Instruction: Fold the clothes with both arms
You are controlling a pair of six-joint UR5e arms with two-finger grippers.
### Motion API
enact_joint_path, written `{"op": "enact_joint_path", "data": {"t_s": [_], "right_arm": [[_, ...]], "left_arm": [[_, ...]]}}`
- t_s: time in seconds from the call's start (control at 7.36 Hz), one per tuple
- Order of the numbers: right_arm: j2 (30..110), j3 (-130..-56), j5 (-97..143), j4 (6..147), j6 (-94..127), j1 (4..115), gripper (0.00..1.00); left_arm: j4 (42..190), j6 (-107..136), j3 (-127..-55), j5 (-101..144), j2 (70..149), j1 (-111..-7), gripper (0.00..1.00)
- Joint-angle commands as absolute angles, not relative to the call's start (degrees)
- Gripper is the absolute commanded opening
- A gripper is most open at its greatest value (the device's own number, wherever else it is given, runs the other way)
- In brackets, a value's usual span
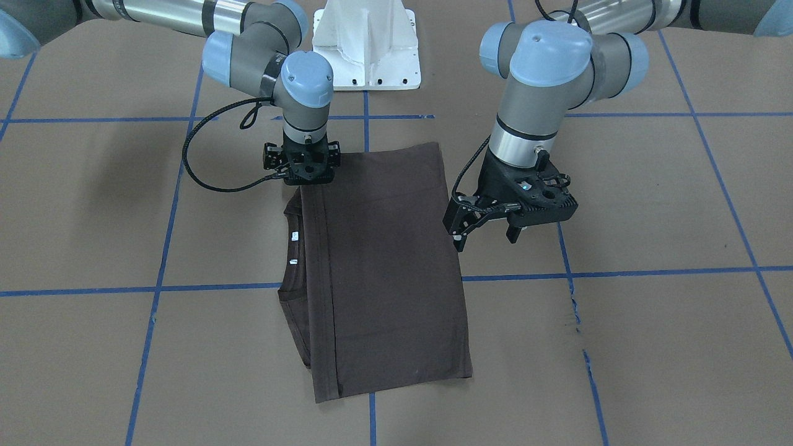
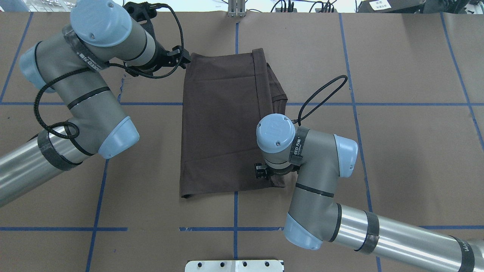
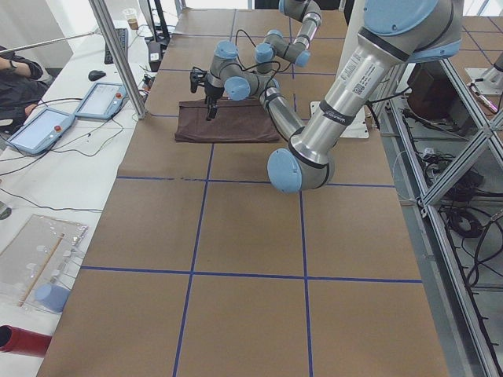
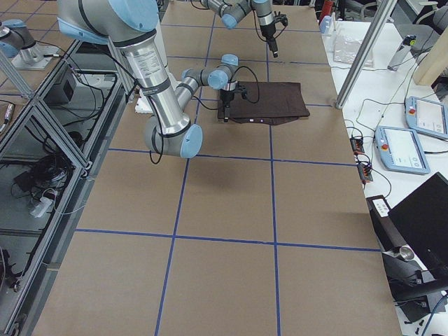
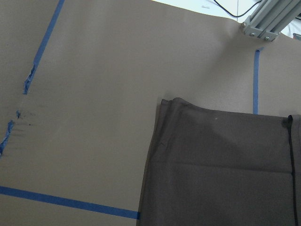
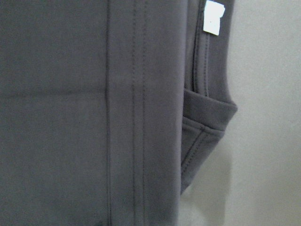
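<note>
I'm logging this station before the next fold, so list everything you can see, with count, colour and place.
T-shirt: one, dark brown, folded, centre of table.
Neck tags: two, white, at the collar.
Table: one, brown covering, blue tape grid.
Pedestal base: one, white, between the arms.
Touch-screen pendants: two, pale grey, side bench.
Left arm: one, silver-grey, blue caps.
Left end effector: one, black, open, beside the shirt.
Right arm: one, same colours.
Right end effector: one, black, at the shirt's corner nearest the base; open.
</note>
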State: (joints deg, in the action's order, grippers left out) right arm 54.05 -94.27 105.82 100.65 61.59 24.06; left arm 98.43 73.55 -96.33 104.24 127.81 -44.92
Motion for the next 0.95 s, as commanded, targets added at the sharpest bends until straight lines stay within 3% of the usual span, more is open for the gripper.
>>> {"op": "enact_joint_path", "data": {"t_s": [0.0, 0.81], "right_arm": [[54.49, -94.13, 105.82, 100.99, 61.18, 23.99, 1.0], [54.58, -94.66, 105.91, 102.83, 60.73, 25.4, 1.0]], "left_arm": [[98.44, 73.65, -96.33, 104.24, 127.88, -44.83, 1.0], [98.44, 73.74, -96.24, 104.15, 127.88, -44.47, 1.0]]}}
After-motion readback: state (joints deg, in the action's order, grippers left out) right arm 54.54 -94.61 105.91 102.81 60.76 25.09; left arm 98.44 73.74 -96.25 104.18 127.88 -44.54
